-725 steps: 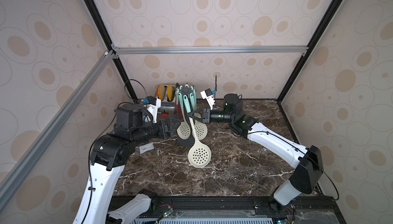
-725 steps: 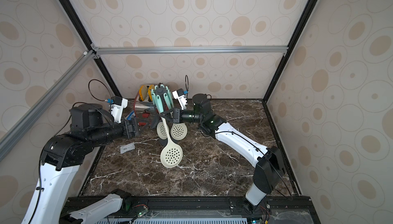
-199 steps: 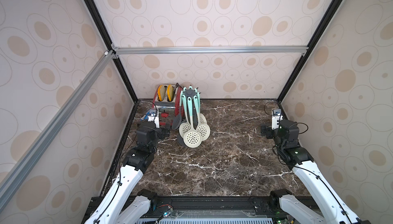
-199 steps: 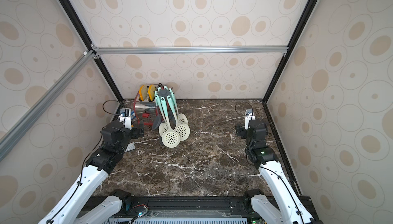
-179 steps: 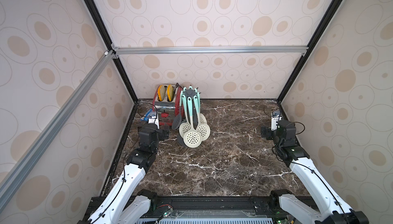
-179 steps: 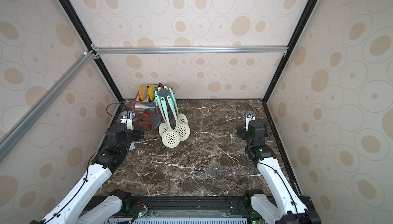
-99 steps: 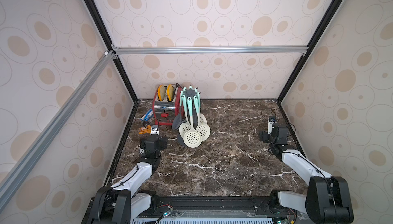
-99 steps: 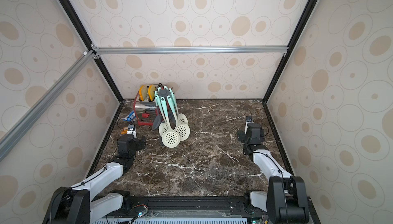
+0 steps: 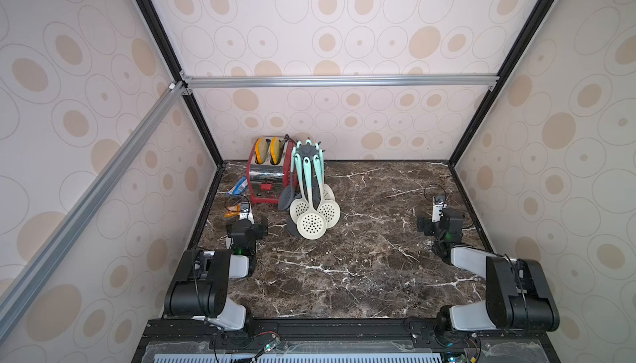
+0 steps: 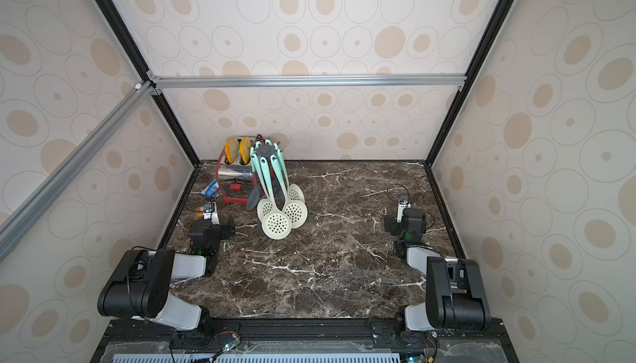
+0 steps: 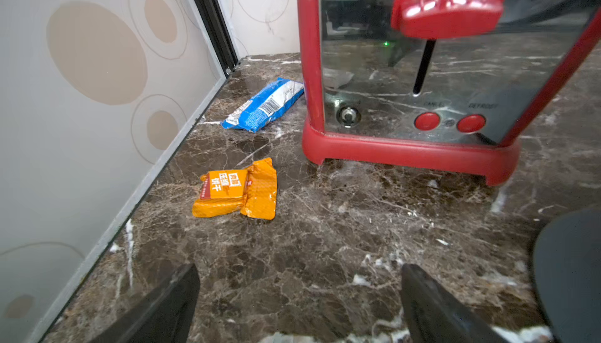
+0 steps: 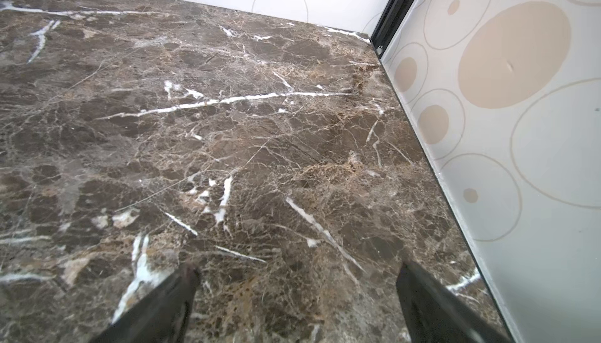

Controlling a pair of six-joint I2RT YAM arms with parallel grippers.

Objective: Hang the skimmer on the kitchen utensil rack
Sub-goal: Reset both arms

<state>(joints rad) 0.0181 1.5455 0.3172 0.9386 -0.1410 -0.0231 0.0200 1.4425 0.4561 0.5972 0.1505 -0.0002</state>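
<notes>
Arms, two: folded low at the front corners of the surface, well apart.

Left fingers: spread wide, empty, low over the marble.

Right fingers: spread wide, empty, with bare marble ahead.

Skimmer: cream perforated bowl on a mint handle. It hangs from a hook of the kitchen utensil rack, bowl down by the round base, foremost of three alike. A dark grey spoon hangs alongside.

Orange packet: flat on the surface, beyond the left fingers.

Toaster: red, left of the rack, with a blue packet beside it.

Judgement: the hanging looks done and the step in hand is parking.

To do it well, hold both pairs of fingers wide and low. Route the left arm away from the rack's base, since a knock to the slim stand could swing the skimmer off its hook. Whether the handle's end sits fully on the hook is too small to tell.
</notes>
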